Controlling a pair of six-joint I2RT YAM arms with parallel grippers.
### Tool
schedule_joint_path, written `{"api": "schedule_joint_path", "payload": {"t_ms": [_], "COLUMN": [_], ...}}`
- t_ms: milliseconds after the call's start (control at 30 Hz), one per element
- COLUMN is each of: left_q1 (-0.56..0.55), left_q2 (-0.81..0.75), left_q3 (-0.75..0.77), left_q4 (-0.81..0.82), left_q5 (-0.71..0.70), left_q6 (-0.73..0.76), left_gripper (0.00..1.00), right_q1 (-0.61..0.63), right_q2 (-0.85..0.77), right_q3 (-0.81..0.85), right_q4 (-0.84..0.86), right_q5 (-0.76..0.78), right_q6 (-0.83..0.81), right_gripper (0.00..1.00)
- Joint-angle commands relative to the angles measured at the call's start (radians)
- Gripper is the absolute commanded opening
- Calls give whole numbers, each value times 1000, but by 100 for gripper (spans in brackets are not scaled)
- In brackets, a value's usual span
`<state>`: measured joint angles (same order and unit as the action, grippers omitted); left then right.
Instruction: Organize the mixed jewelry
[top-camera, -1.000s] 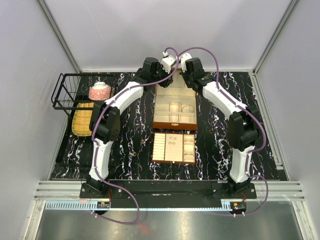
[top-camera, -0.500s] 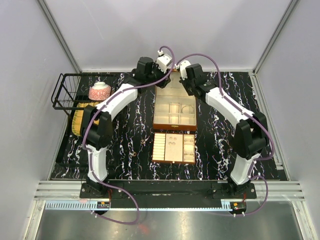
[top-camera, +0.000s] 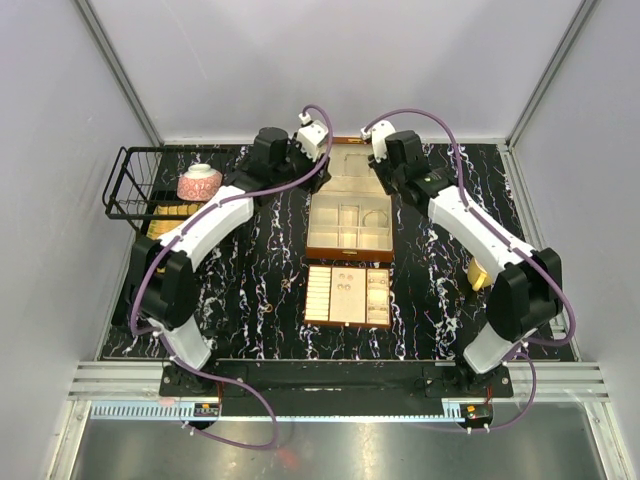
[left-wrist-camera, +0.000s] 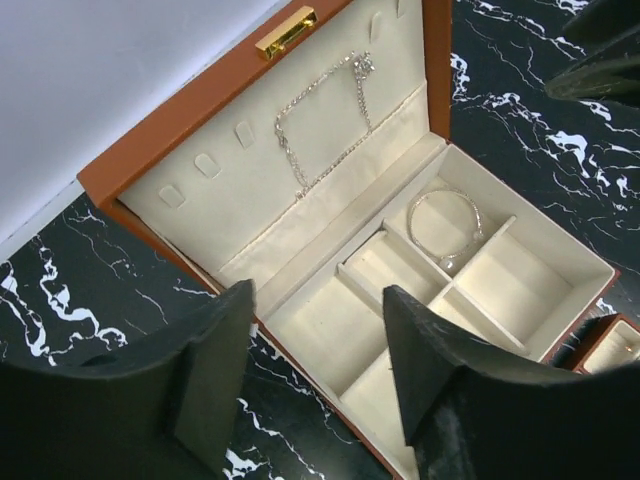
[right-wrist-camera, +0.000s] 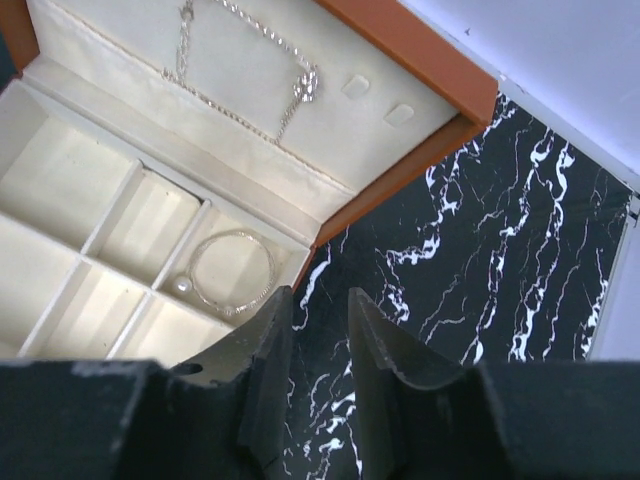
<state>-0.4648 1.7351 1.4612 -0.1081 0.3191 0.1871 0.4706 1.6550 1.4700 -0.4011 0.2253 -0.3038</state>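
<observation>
Both tools hung empty by the box, left tool spread wide, right tool barely parted; the lid's limp chain and the light, stiff bangle inside probably wanted gentle rim pinches.

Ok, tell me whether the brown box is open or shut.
Open. The lid is swung back, cream lining and chain showing, and the compartments lie uncovered, a bangle in one.

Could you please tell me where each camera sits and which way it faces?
Top external: above and behind the bases, looking down on the table; both arms show.
Left wrist: on the left arm, facing the open brown box; left gripper shows.
Right wrist: over the box's right edge, looking down; right gripper shows.
Both wrist views share the bangle and chain.
</observation>
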Motion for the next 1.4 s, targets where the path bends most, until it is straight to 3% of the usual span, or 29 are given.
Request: {"api": "schedule_joint_path", "payload": {"t_ms": [0, 267, 500, 733, 1033, 1367], "left_q1": [5, 9, 43, 110, 110, 84], "left_q2": [-104, -233, -318, -376, -457, -494], "left_q3": [-65, -202, -272, -344, -464, -573], "left_q4": [28, -5, -60, -203, -379, -473], "left_q5": [-6, -77, -97, -43, 67, 143], "left_q6": [15, 67, 106, 207, 340, 462], "left_gripper": [63, 78, 83, 84, 82, 77], "right_q1": [3, 5, 2, 2, 2, 2], "right_q2": [-67, -124, -196, -251, -294, -307], "right_q3": [-48, -141, -244, -284, -321, -342], "right_q4": [18, 19, 13, -27, -48, -85], "right_q5": [14, 8, -29, -115, -222, -218], "right_q6": [-34, -38, -44, -38, -29, -23], "right_gripper": [36, 49, 53, 54, 54, 54]}}
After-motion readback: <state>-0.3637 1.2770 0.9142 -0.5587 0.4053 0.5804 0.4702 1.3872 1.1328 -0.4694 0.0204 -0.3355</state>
